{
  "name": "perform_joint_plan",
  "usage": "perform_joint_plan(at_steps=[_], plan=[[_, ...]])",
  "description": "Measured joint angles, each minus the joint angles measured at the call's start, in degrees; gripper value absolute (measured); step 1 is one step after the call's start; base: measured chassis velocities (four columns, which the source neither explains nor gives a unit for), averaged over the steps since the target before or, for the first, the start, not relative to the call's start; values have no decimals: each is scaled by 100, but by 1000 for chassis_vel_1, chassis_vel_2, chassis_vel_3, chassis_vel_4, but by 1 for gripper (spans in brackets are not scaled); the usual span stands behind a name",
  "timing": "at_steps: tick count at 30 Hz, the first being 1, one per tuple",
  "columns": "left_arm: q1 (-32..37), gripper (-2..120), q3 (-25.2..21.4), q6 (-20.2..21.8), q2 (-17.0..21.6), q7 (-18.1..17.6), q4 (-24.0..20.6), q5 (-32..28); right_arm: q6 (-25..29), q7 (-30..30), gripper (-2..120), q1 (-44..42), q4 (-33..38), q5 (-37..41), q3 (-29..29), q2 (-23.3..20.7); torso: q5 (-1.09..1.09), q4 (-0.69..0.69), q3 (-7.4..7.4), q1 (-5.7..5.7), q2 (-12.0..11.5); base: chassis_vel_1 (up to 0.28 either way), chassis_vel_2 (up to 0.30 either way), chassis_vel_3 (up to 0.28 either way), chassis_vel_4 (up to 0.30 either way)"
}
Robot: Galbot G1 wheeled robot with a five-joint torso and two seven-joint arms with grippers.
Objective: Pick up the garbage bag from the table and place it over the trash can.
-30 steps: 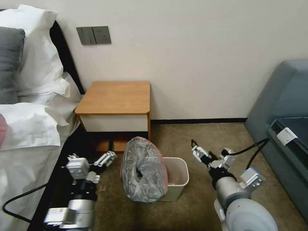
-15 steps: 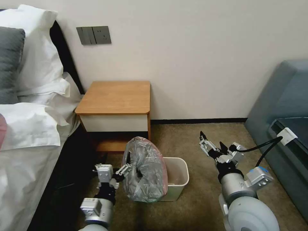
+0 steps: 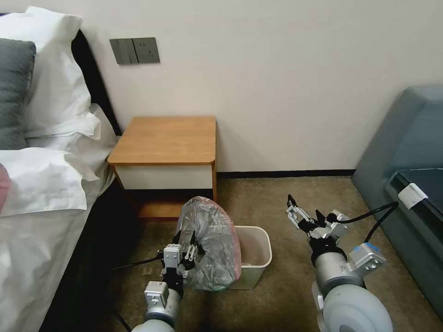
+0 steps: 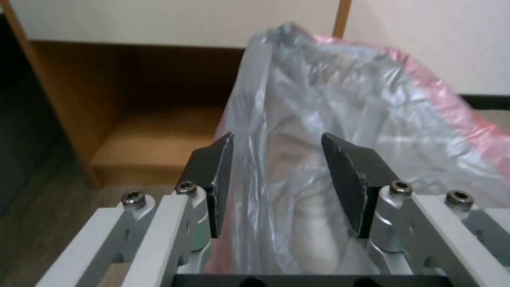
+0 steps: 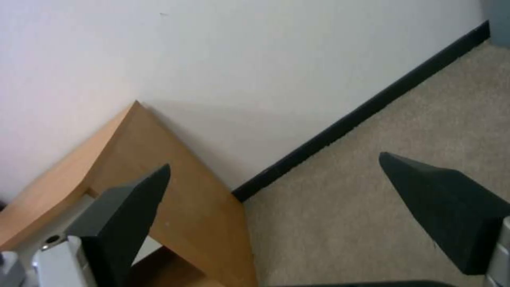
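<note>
Garbage bag [image 3: 210,244] bunched over trash can [image 3: 256,256] left rim, before desk [image 3: 166,140]. Left gripper [image 4: 276,175] apart, straddling bag fold — right gripper [image 3: 303,213] apart, right of can.

Grey, pink-edged garbage bag [image 3: 210,246]; cream trash can [image 3: 256,258]

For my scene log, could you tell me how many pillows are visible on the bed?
3. A grey pillow at the head view's far left edge, a large white pillow upright beside it, and another white pillow lying lower; more may be hidden.
</note>
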Motion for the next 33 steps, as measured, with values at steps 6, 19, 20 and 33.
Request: perform_joint_plan(at_steps=[6, 19, 20, 33], plan=[[-19, 47, 29, 43, -21, -26, 127, -111, 33, -43, 100, -44, -20, -42, -46, 19, 0, 0, 0, 0, 0, 0, 0, 0, 0], [-222, 47, 311, 161, -115, -46, 355, -200, 65, -69, 100, -160, 24, -117, -50, 27, 0, 0, 0, 0, 0, 0, 0, 0, 0], [-242, 47, 334, 190, -125, -75, 367, -200, 66, -70, 100, -173, 29, -129, -49, 29, 0, 0, 0, 0, 0, 0, 0, 0, 0], [-678, 47, 428, 864, 9, -514, 347, -613, 132, -141, 100, -277, -44, -311, -109, 103, 0, 0, 0, 0, 0, 0, 0, 0, 0]])
